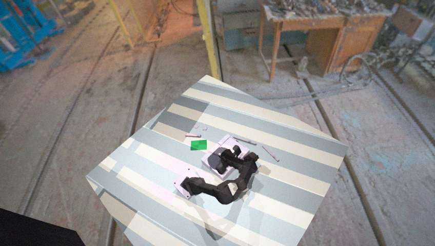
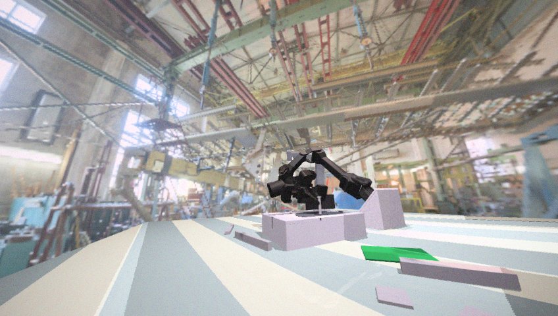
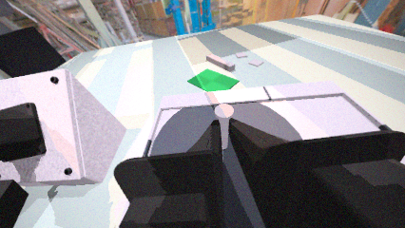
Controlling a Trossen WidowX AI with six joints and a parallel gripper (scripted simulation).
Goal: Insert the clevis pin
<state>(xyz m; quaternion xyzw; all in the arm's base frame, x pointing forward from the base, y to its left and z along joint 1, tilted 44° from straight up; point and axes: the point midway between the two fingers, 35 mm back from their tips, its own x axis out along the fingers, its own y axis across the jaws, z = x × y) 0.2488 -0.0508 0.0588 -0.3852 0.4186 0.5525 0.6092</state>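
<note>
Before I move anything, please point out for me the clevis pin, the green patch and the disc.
clevis pin [image 2: 319,205] [image 3: 224,111]: exterior, shank; wrist, head
green patch [image 1: 198,145] [image 2: 396,253] [image 3: 212,81]: all views, middle
disc [image 1: 213,158] [image 2: 301,214] [image 3: 178,126]: all views, flat face

The striped desk [image 1: 293,170] [image 2: 211,266] [image 3: 171,57] carries a pale rimmed tray [image 1: 223,176] [image 2: 313,232] [image 3: 328,90], a green patch [image 1: 198,145] [image 2: 395,253] [image 3: 213,81] near it, several pale bars [image 1: 270,153] [image 2: 458,272] [image 3: 220,62] and small flat pieces [image 1: 204,128] [image 2: 393,296] [image 3: 256,63], all lying apart.
</note>
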